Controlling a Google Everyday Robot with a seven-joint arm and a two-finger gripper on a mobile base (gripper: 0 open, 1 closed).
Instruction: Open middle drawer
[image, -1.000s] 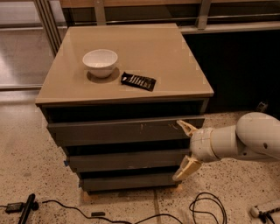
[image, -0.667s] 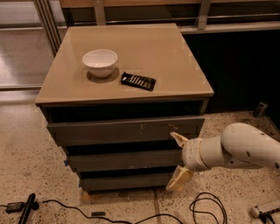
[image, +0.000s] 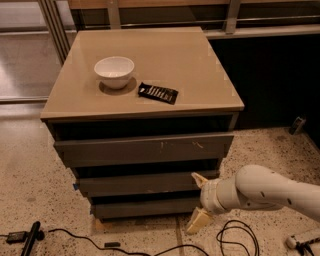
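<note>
The middle drawer (image: 135, 183) is a plain dark grey handleless panel, shut, between the widest top drawer (image: 145, 149) with pale scratch marks and the narrowest bottom drawer (image: 140, 207). My gripper (image: 196, 203) is open, on a white arm coming in from the right. Its upper fingertip (image: 198, 179) is at the right end of the middle drawer's front. Its lower fingertip (image: 196, 222) hangs in front of the bottom drawer's right end, near the floor.
The tan cabinet top (image: 200, 75) holds a white bowl (image: 114, 71) and a dark flat packet (image: 158, 93). Black cables (image: 235, 237) lie on the speckled floor in front. A black tool (image: 29, 239) lies at the lower left. A dark wall stands at the right.
My gripper has moved down and to the left, from beside the top drawer's right end to the right end of the middle and bottom drawers. The drawers have not moved.
</note>
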